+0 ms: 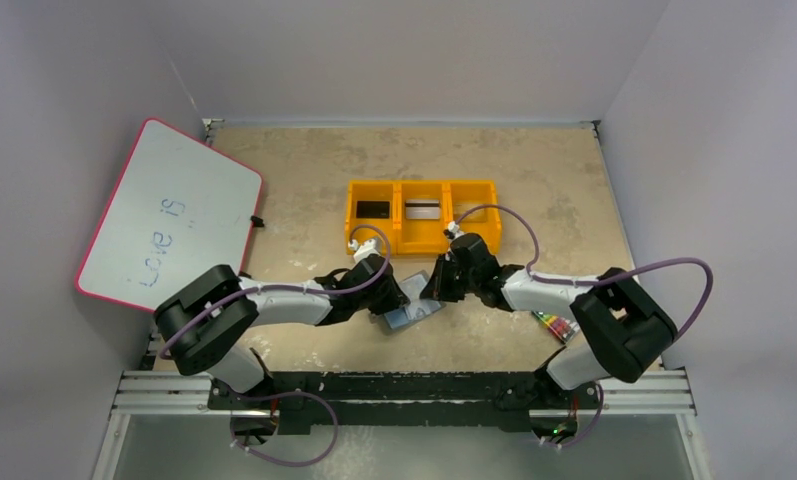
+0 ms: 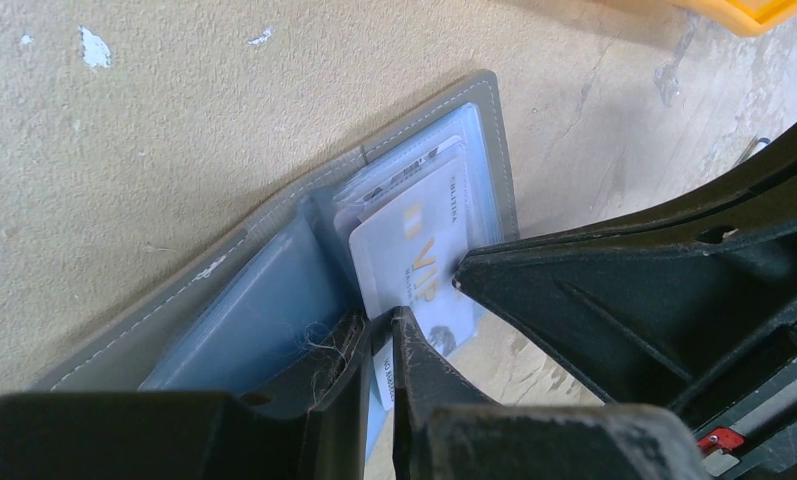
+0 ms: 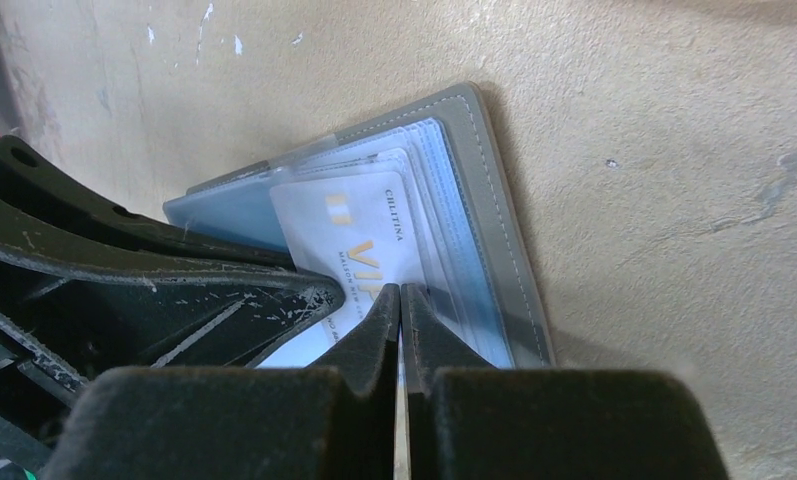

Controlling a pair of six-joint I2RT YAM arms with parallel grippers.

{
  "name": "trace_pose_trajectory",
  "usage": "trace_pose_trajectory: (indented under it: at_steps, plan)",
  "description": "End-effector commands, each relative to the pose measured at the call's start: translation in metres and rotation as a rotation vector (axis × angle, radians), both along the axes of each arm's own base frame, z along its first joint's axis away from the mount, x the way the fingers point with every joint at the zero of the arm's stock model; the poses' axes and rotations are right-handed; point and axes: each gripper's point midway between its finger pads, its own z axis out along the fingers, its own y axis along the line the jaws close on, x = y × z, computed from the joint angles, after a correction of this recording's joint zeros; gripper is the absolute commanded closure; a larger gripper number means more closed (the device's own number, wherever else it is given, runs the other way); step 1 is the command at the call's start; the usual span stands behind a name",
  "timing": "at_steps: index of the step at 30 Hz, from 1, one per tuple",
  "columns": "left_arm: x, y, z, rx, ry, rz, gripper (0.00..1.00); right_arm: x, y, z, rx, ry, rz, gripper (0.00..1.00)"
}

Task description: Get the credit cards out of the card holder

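right gripper (image 3: 402,292) pinched on the white vip card (image 3: 349,225) (left gripper (image 2: 379,325) clamping the card holder (image 2: 264,290)), mid-extraction, next a straight pull out.

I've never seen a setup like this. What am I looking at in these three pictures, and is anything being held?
Two robot arms, each with a two-finger gripper. The wide picture looks down from above; the close-ups come from cameras on the left and right wrists. On the table are an open card holder, a yellow tray with a black card and a silver card, and crayons; a whiteboard leans at the left. The right gripper pinches a white card; the left gripper seems to grip the holder.
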Motion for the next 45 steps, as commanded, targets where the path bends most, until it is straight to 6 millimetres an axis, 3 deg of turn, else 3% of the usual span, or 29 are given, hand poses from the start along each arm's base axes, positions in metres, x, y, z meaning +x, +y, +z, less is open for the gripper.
trace_pose_trajectory:
  at_steps: [1, 15, 33, 38, 45]
  plan:
    - [-0.004, 0.011, -0.002, 0.054, -0.009, -0.007, 0.99, -0.009, -0.038, -0.033, -0.168, 0.047, -0.094, 1.00]
    - [-0.005, 0.017, 0.001, 0.071, -0.012, -0.001, 0.99, -0.010, -0.036, -0.041, -0.181, 0.065, -0.081, 1.00]
    - [-0.016, 0.041, -0.007, 0.118, 0.004, 0.026, 1.00, -0.006, -0.035, -0.042, -0.191, 0.071, -0.092, 1.00]
    - [-0.016, 0.041, -0.007, 0.119, 0.002, 0.027, 1.00, -0.004, -0.030, -0.037, -0.170, 0.065, -0.082, 1.00]
    - [-0.020, 0.043, -0.010, 0.134, 0.016, 0.008, 1.00, 0.005, -0.022, -0.008, -0.127, 0.010, -0.067, 1.00]
